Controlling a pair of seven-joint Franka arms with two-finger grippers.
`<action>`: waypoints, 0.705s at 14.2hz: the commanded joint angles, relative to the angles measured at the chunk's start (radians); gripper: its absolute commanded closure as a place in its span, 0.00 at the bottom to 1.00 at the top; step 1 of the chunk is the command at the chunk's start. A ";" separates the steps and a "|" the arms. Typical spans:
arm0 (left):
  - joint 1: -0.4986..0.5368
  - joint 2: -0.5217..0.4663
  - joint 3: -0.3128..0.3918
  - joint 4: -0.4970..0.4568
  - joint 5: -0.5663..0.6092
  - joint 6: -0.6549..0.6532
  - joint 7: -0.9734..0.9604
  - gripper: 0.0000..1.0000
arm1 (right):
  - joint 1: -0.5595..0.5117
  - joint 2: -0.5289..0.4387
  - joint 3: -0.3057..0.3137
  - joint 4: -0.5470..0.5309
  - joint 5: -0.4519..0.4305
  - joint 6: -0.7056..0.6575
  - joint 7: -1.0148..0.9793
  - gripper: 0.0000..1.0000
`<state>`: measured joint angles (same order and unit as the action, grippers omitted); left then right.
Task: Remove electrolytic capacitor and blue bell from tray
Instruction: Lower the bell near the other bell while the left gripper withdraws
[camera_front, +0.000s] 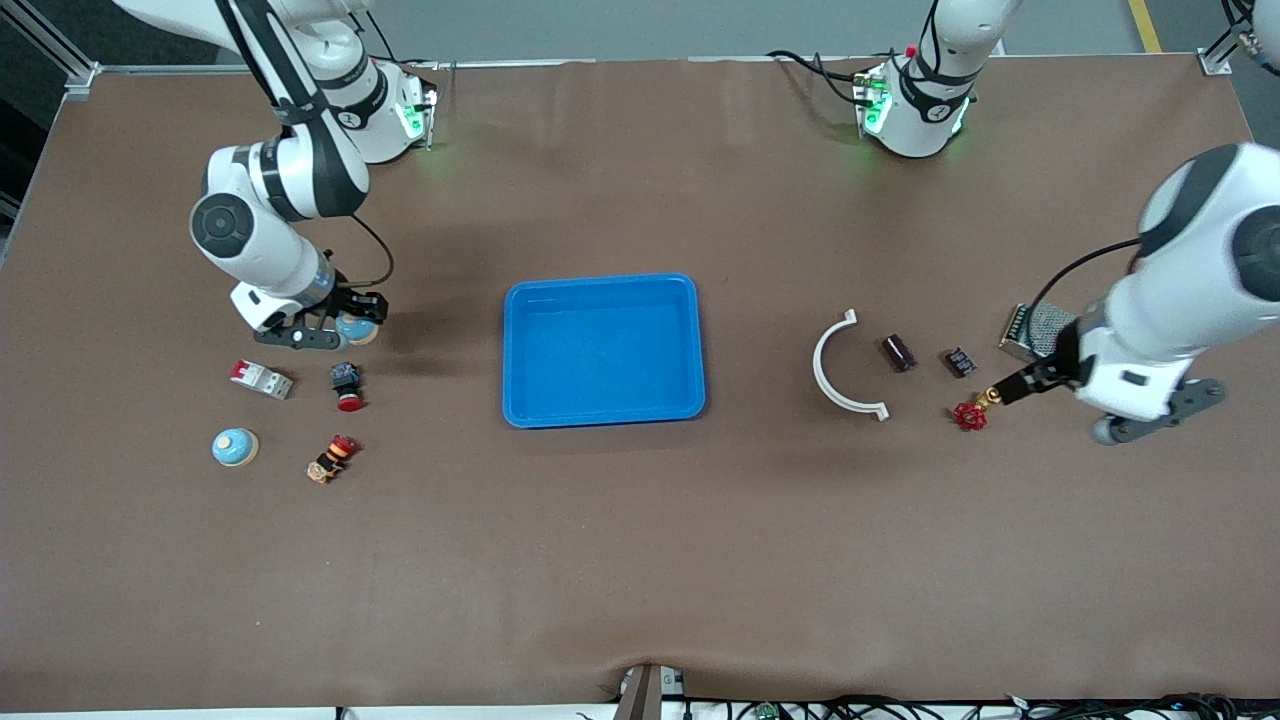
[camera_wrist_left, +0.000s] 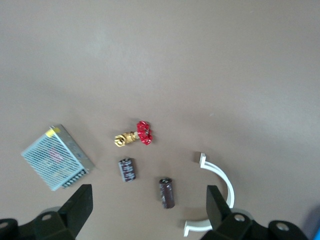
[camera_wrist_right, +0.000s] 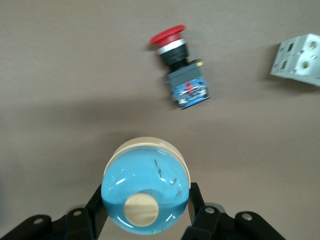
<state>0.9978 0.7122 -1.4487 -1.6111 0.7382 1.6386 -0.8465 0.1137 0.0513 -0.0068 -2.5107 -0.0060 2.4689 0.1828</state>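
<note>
The right gripper (camera_front: 352, 327) hangs over the surface (camera_front: 640, 560) toward the right arm's end, its fingers (camera_wrist_right: 196, 200) clamped on a blue bell (camera_wrist_right: 145, 186) with a tan button on top. The fingers' tips are hidden under the bell's dome in the right wrist view. Below it lie a red-capped push button (camera_front: 346, 385) and a white breaker (camera_front: 262, 379), cut off at the edge of the wrist picture. A second blue bell (camera_front: 235, 447) and an orange-and-red switch (camera_front: 331, 459) lie nearer the front camera.

The left gripper (camera_wrist_left: 147, 210) hovers above the parts at the left arm's end, fingers (camera_wrist_left: 80, 205) wide apart and holding nothing — only the two dark tips show in its wrist view. Beneath it sit two dark capacitors, one (camera_front: 898, 352) beside the white curved bracket (camera_front: 838, 366), the other (camera_front: 960, 361) near the red valve (camera_front: 975, 410). A mesh-covered metal box (camera_front: 1035, 332) is partly hidden by the arm. The blue tray (camera_front: 600, 283) sits mid-surface.
</note>
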 joint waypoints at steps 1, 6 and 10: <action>-0.002 -0.007 -0.042 0.092 -0.010 -0.092 0.124 0.00 | -0.089 -0.047 0.015 -0.083 -0.016 0.079 -0.112 1.00; -0.056 -0.026 -0.035 0.166 0.055 -0.106 0.259 0.00 | -0.216 -0.042 0.015 -0.137 -0.016 0.168 -0.293 1.00; -0.247 -0.031 0.038 0.239 0.159 -0.111 0.265 0.00 | -0.328 -0.019 0.015 -0.137 -0.044 0.217 -0.429 1.00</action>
<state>0.8665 0.7006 -1.4721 -1.4465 0.8425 1.5603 -0.6006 -0.1514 0.0483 -0.0074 -2.6185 -0.0230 2.6511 -0.1937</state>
